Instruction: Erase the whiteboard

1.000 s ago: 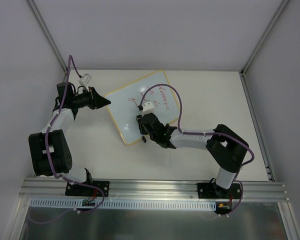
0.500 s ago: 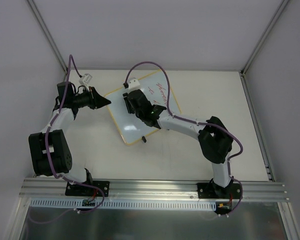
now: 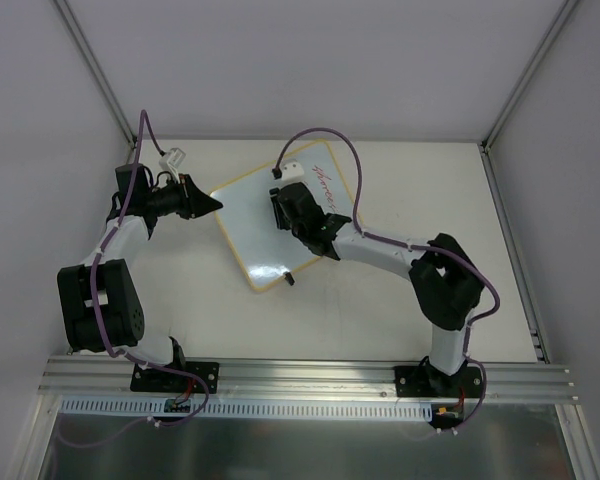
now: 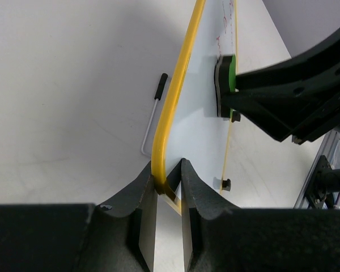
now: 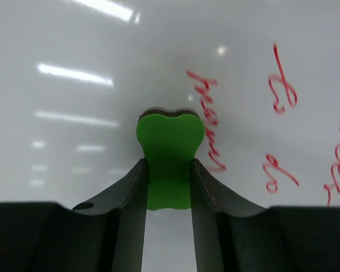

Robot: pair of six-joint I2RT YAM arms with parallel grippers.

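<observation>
Your left end effector pinches the yellow frame of the whiteboard, angled mid-counter, while your right end effector grips a green eraser against its face.

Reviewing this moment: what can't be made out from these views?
- Red writing: unreadable. The right wrist view cuts it off at the right edge, and the green eraser covers part.
- Top view: the writing is too small, and the right hand and its arm cover part of the whiteboard.
- Left wrist view: the left hand hides the frame corner it pinches.
</observation>
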